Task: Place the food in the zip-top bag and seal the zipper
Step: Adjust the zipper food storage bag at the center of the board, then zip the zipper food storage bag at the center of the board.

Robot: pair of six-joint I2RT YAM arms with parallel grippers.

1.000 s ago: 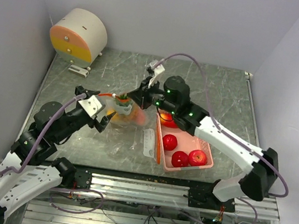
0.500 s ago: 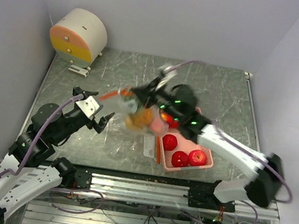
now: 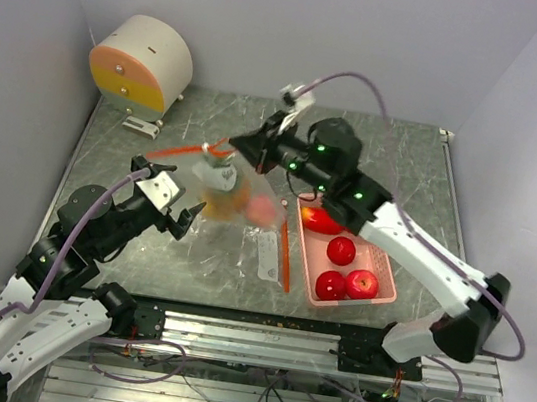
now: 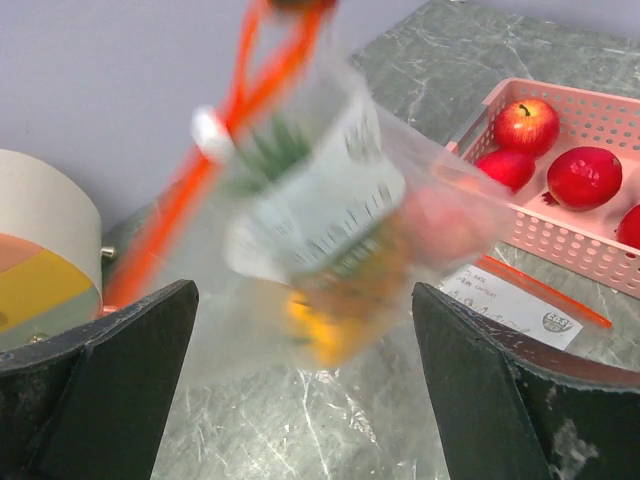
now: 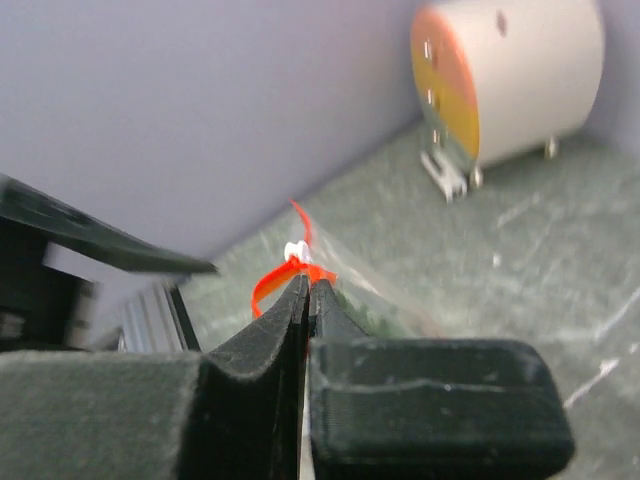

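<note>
The right gripper (image 3: 240,143), closed on the orange zipper (image 3: 180,152), holds the zip-top bag (image 3: 237,207) hanging — the left gripper (image 3: 178,210), wide open, stands just left of the bag, facing it.

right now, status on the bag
left gripper open, off the bag. right gripper shut on bag zipper, bag hanging, food inside. apples in basket, nothing in the way.
</note>
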